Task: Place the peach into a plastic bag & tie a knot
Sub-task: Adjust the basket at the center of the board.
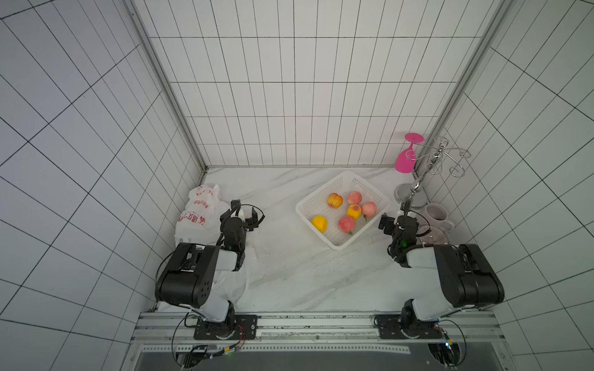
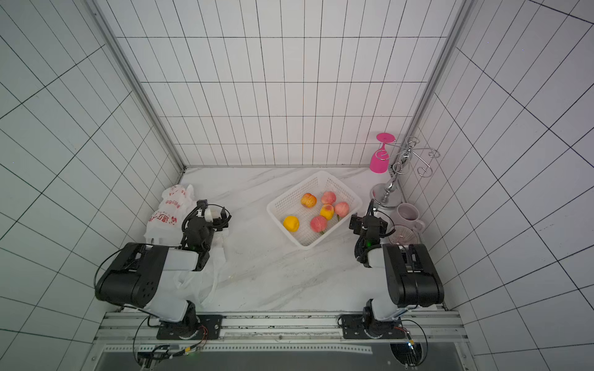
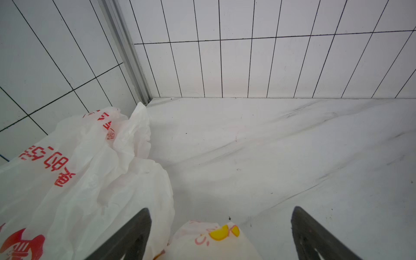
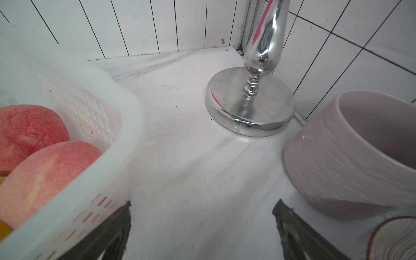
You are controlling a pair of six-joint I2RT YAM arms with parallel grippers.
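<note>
Plastic bag (image 1: 196, 212) with red Chinese print; left tool (image 1: 245, 210), right tool (image 1: 397, 219) both apart

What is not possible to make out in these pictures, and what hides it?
Plastic bags: in both top views the left arm covers their near part; number and openings unclear.
Ribbed dish: right wrist view, cut off by the picture edge.
Peaches: right wrist view, basket wall hides most.

Plastic bag (image 1: 196, 215) left, peaches (image 1: 347, 224) in basket (image 1: 318, 192) right of centre, mug (image 1: 435, 216) beside stand (image 1: 405, 192)
</note>
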